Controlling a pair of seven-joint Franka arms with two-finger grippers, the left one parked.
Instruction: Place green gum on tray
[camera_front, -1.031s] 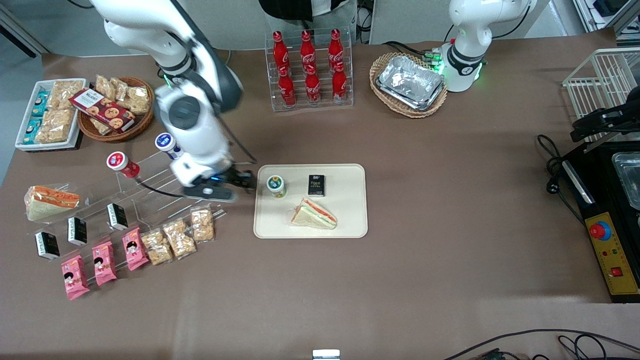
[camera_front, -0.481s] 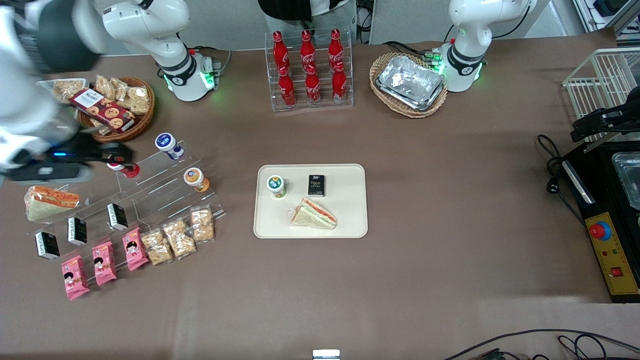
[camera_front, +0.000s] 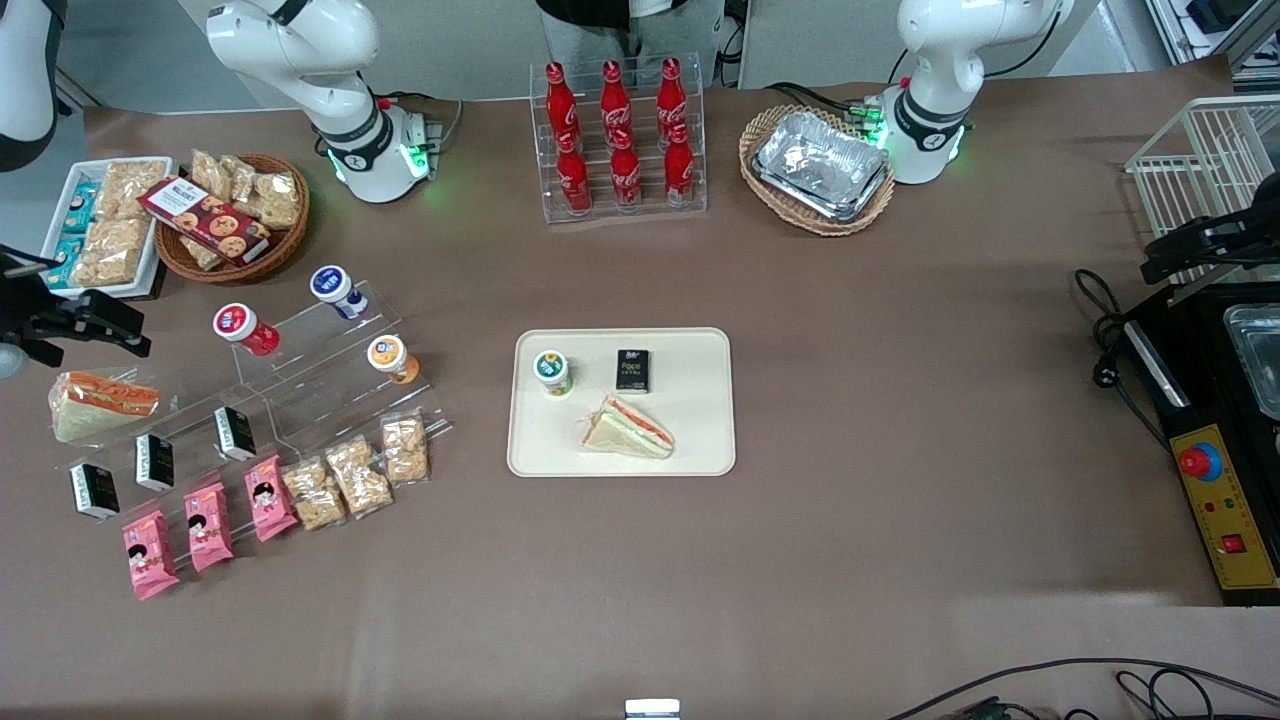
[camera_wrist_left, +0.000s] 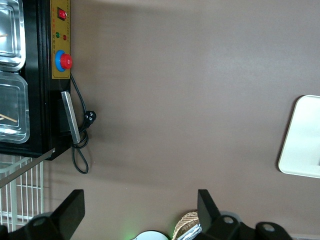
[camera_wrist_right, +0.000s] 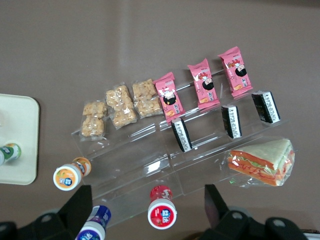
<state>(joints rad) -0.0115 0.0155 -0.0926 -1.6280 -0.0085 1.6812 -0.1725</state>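
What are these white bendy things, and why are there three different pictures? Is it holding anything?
The white bendy things are robot arms bolted to a brown table. Only one is working. Its gripper, at the working arm's end of the table above the snacks, has jaws that are open and holds nothing.

One picture comes from a camera looking down at the whole table. The other two come from small cameras on the arms' wrists, so they look straight down at whatever lies beneath.

In the middle lies a cream tray. The green gum, a little bottle, stands on it, with a sandwich and a small black box. The working arm's wrist camera shows a clear shelf with pink packets, crackers and three more little bottles.
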